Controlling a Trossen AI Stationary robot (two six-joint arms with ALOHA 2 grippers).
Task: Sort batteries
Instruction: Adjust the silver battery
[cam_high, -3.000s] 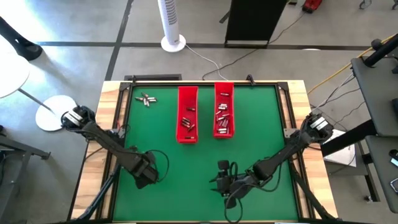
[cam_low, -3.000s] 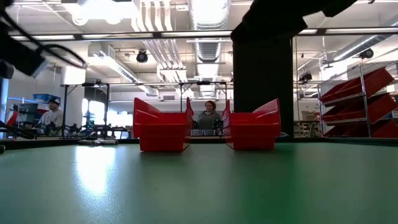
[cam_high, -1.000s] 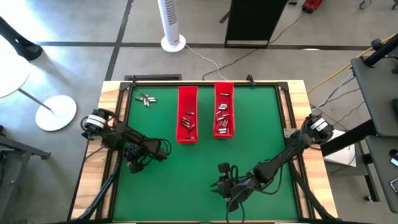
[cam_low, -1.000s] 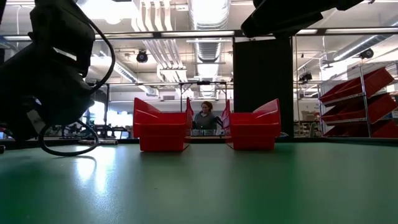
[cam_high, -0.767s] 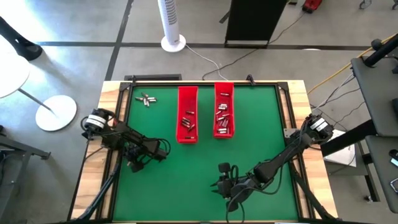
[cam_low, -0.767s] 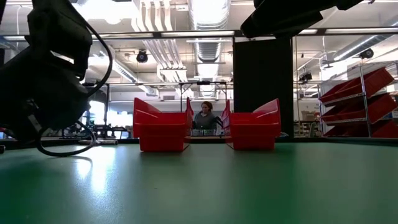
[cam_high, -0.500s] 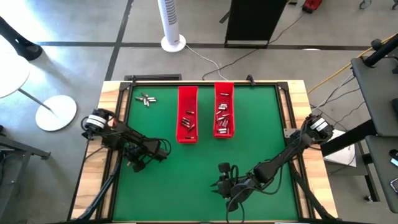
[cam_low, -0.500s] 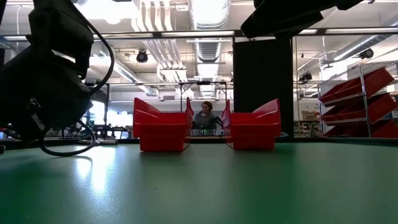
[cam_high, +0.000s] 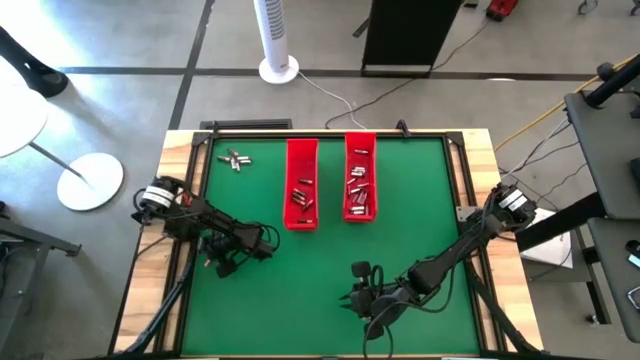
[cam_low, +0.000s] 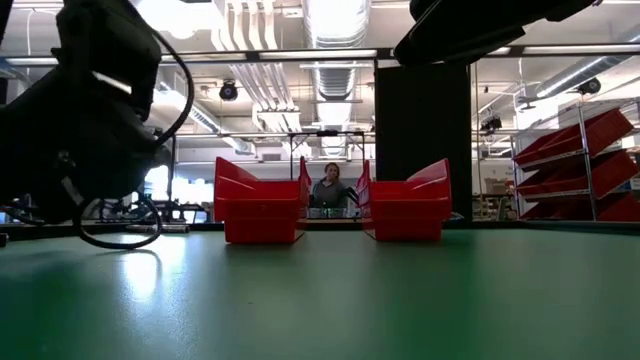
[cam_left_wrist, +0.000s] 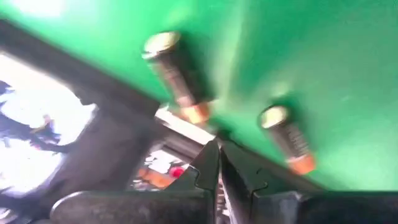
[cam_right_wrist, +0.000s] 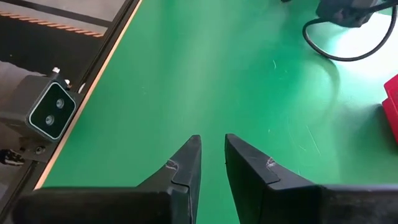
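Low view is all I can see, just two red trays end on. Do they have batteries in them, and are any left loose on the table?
Observer: Both hold batteries, the left tray and the right tray alike.
Operator: Any loose ones?
Observer: Yes, a small cluster of loose batteries lies near the far left corner of the table.
Operator: Is the left arm carrying one?
Observer: No. The left gripper has its fingers shut on nothing, with two dark batteries lying just ahead of it.
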